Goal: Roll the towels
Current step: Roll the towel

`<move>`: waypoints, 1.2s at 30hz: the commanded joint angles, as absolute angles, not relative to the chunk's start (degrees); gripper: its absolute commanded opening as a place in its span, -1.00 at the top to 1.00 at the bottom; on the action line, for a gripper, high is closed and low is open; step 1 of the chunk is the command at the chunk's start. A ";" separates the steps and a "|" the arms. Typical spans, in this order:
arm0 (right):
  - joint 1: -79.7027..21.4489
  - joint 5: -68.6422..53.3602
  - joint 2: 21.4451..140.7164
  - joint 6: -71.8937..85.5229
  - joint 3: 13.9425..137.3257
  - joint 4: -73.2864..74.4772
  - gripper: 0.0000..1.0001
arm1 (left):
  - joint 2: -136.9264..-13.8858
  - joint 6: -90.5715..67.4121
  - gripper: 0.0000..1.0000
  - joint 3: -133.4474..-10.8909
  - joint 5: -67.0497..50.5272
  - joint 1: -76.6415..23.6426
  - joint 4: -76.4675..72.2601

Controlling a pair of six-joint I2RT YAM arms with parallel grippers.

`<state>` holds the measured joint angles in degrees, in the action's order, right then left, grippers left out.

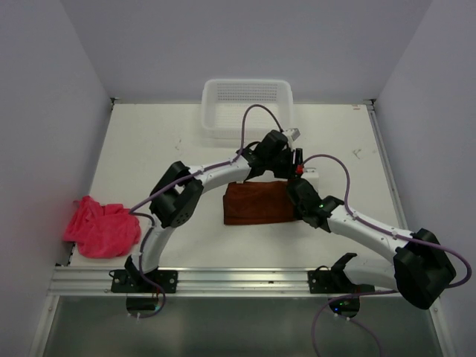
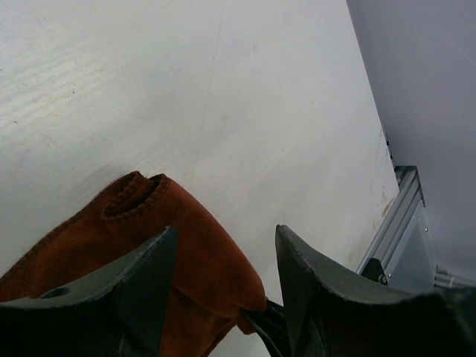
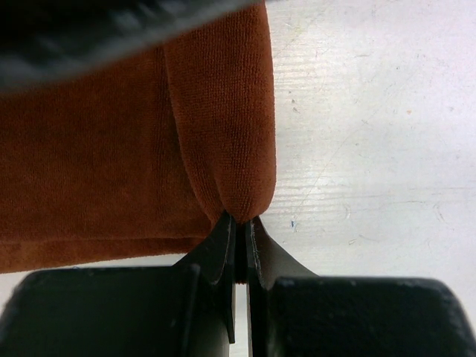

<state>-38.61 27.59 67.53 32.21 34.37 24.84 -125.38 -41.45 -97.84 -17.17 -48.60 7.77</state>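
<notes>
Towels lie apart: your rust-brown towel (image 1: 256, 202) rests folded mid-table (image 1: 163, 141), between both arms. Your right gripper (image 3: 238, 221) is closed, pinching the fold at its right edge. Your left gripper (image 2: 226, 232) stands with jaws apart over a towel corner, clamping nothing. Your pink towel (image 1: 102, 225) sits bunched at the left edge.

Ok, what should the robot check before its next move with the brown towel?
1. Right gripper pinching the rust-brown towel at its fold: ok.
2. Left gripper open over that towel: ok.
3. That towel rolled up: not ok, mostly flat.
4. Pink towel rolled: not ok, crumpled at the left edge of the table.
5. Left gripper touching the cloth: cannot tell.
</notes>
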 commanded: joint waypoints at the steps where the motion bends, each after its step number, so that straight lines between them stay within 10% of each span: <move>1: -38.94 30.15 67.24 33.66 36.30 24.26 1.00 | -127.35 -41.22 -0.19 -100.37 -15.65 -49.39 7.99; 23: -39.11 29.18 69.87 33.58 36.65 21.97 1.00 | -134.73 -35.60 -0.20 -110.39 -8.96 -50.98 19.95; 36: -40.08 32.08 69.26 33.49 36.30 20.83 1.00 | -133.42 -35.95 0.22 -108.37 -8.88 -51.24 18.28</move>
